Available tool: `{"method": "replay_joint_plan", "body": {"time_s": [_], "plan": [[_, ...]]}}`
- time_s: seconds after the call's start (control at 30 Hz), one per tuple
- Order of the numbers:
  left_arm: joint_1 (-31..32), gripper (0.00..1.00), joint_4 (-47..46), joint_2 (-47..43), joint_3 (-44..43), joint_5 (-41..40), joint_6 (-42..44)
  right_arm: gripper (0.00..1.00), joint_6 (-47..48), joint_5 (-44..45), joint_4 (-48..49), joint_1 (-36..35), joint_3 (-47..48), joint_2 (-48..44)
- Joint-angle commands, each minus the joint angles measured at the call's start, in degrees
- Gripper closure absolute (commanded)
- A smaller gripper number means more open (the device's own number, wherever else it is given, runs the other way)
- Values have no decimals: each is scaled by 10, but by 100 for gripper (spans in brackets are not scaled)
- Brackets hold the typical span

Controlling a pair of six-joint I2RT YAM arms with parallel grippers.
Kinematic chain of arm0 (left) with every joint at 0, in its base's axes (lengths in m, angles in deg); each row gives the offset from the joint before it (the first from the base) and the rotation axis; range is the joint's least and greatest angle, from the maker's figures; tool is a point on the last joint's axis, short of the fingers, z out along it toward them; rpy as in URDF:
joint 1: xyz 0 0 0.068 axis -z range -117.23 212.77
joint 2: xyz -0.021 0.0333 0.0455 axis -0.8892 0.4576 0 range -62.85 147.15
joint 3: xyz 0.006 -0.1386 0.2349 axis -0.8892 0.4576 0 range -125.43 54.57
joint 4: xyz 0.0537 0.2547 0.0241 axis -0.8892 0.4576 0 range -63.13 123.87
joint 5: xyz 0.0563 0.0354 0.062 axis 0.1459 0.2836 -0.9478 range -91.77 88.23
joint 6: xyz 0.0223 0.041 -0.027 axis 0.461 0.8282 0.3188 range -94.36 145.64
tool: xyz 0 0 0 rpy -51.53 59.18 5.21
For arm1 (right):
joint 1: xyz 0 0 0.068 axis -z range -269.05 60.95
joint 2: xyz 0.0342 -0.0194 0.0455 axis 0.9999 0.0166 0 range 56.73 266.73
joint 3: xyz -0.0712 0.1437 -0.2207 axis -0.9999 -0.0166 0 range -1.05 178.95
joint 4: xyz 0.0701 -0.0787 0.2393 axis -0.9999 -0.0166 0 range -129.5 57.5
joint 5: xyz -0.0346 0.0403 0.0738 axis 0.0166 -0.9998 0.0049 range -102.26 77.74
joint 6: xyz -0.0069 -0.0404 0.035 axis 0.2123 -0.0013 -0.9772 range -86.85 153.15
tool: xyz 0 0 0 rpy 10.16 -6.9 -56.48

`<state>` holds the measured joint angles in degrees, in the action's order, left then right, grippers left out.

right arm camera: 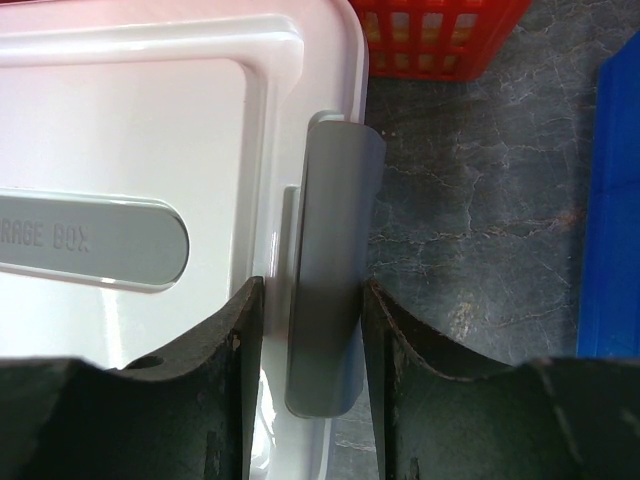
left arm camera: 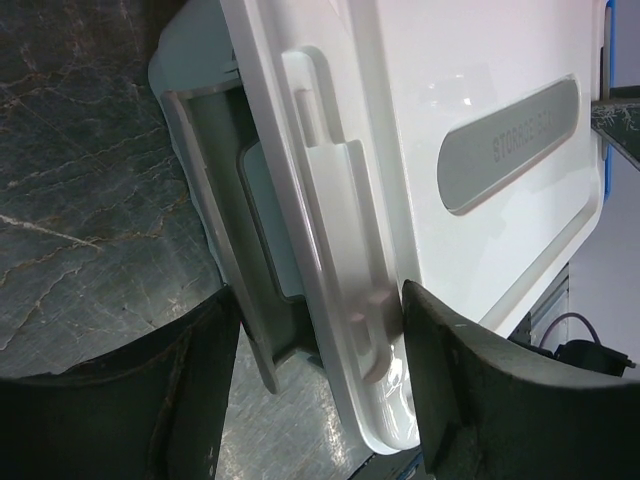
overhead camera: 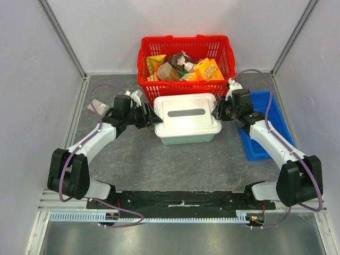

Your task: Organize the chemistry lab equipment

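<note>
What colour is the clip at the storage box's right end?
Grey; the clip shows best in the right wrist view.

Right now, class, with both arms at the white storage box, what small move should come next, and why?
Probably close the left pincer on the left latch: its fingers stand apart either side of it, not gripping. The right pincer sits close about the grey latch, and the lid is still on the storage box.
</note>
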<state>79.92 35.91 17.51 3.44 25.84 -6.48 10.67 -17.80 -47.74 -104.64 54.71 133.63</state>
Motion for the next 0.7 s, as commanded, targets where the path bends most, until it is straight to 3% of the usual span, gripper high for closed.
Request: {"method": "replay_joint_plan", "body": {"time_s": [0.0, 0.33, 0.67], "plan": [[14, 34, -17, 22, -12, -16, 21, 68, 1, -49, -28, -15, -6, 4], [119, 64, 161, 52, -130, -238, 94, 68, -1, -60, -16, -19, -14, 9], [170, 96, 208, 96, -176, -333, 101, 68, -10, -62, -11, -22, -15, 7]]}}
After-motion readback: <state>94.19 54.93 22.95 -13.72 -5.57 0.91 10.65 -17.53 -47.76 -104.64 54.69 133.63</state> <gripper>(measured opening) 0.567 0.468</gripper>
